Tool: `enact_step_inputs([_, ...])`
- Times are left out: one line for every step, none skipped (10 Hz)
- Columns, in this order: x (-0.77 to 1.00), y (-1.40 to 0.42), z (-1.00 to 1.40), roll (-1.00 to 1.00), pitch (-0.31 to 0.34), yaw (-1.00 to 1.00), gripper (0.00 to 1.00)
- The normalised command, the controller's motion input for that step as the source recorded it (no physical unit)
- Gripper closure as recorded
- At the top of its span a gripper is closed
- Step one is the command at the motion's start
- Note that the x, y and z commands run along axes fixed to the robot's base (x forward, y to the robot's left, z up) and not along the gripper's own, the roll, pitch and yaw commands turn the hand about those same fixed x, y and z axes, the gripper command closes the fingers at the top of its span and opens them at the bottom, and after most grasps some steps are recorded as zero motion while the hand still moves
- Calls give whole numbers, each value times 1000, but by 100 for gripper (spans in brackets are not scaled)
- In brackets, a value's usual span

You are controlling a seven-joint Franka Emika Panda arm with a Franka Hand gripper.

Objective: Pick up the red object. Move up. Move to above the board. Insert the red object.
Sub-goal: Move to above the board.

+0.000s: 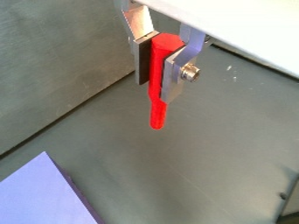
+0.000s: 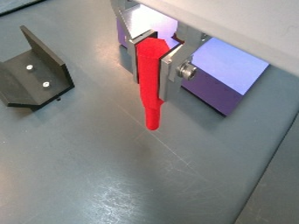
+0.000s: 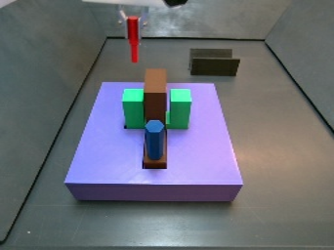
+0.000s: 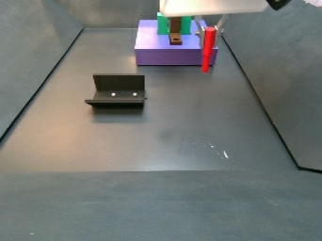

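Observation:
My gripper [image 1: 160,61] is shut on the red object [image 1: 160,92], a bright red rod that hangs upright below the fingers in both wrist views, with its narrow tip free above the grey floor [image 2: 149,96]. In a side view the red object [image 3: 133,39] hangs high in the air, beyond the far left corner of the purple slab [image 3: 104,161]. The board [image 3: 155,105] is a narrow brown block along the slab's middle, tall at its centre and low at its ends, with a blue peg [image 3: 154,139] standing in its near end. In a side view the rod [image 4: 208,48] is beside the slab's right edge.
Two green blocks [image 3: 133,107] flank the board on the purple slab [image 2: 222,74]. The dark fixture [image 4: 116,91] stands on the floor apart from the slab; it also shows in a wrist view [image 2: 33,70]. Grey walls enclose the floor.

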Motion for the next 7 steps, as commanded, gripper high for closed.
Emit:
enact_step_inputs([-19,-3,1400,1,17,7,100])
enact_step_inputs([-49,-8,1400,-11,-8,3,100])
enact_step_inputs([-11,-8,1400,-21,9,0,100])
enact_step_inputs([33,-4,1400,-24,36,-2,100])
enact_step_inputs([30,-5,756,-32,88,-5,100])
enact_step_inputs([31,0,413,-35,61,-4,100])
enact_step_inputs([31,0,229,-36,43,-5,100])
